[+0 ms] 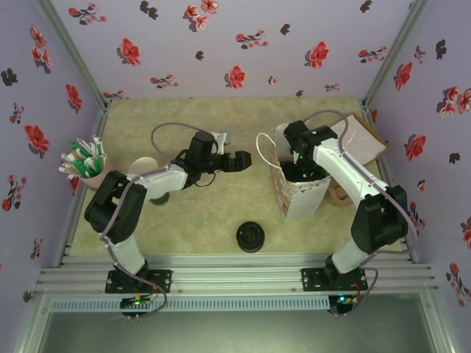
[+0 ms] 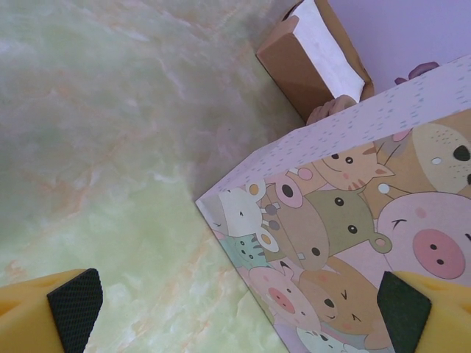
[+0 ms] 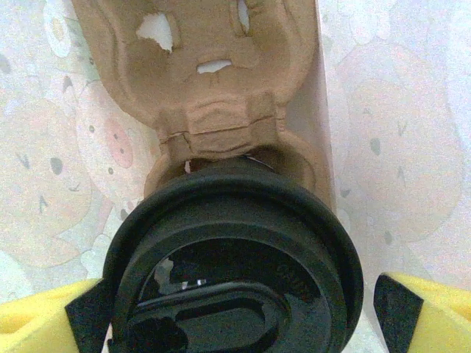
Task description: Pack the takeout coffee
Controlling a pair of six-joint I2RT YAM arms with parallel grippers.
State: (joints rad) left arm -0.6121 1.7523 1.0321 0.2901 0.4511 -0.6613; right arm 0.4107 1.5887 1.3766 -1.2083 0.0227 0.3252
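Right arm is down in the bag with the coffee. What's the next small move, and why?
Probably lift the right hand straight up out of the bag. The takeout coffee looks seated in the pulp carrier inside, and a gap shows beside it on one side, so the grip seems open.

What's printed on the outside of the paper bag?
Cartoon animal faces on the bag; clearest in the left wrist view.

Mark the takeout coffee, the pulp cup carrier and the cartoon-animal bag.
takeout coffee (image 3: pixel 234 257), right wrist view, on the recessed middle of its black lid.
pulp cup carrier (image 3: pixel 210 81), right wrist view, on its moulded brown upper panel.
cartoon-animal bag (image 2: pixel 346 243), left wrist view, on its printed side panel.
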